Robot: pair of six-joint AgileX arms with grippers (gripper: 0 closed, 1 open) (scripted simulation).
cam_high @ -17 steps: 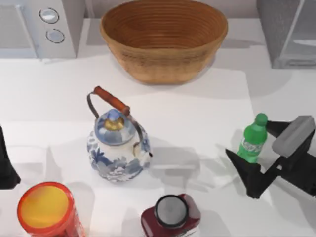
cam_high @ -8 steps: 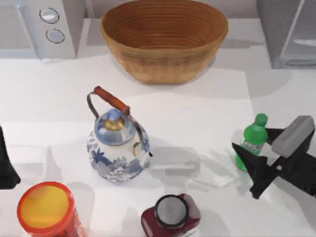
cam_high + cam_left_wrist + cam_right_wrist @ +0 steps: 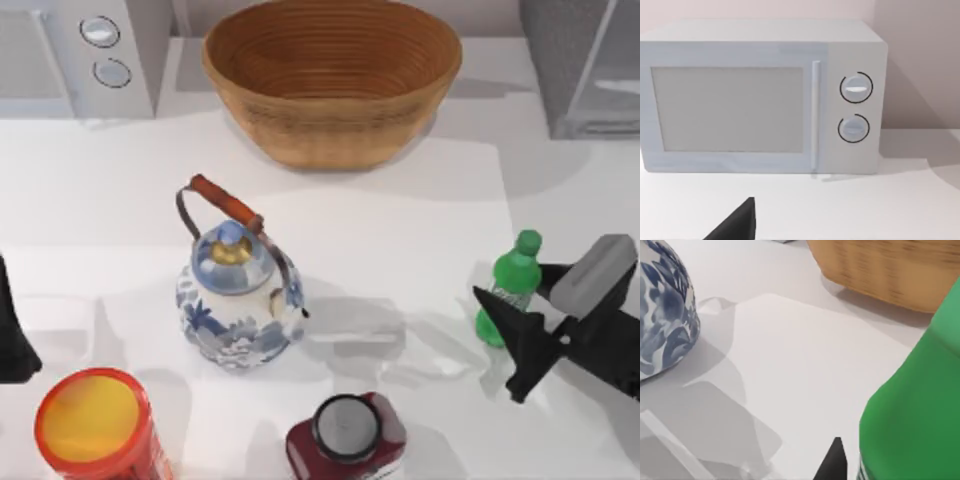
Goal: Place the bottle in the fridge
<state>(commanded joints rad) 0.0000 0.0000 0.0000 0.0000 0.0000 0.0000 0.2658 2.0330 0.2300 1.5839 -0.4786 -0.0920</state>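
A: Where is the bottle (image 3: 510, 285)?
B: Upright between the spread fingers of the right gripper (image 3: 512, 304), well short of the fridge (image 3: 585, 65) behind it.
A: Can you read the label?
B: No, white and green, lettering too small.
A: Left gripper (image 3: 12, 330)?
B: Parked at the table's (image 3: 400, 220) left edge.
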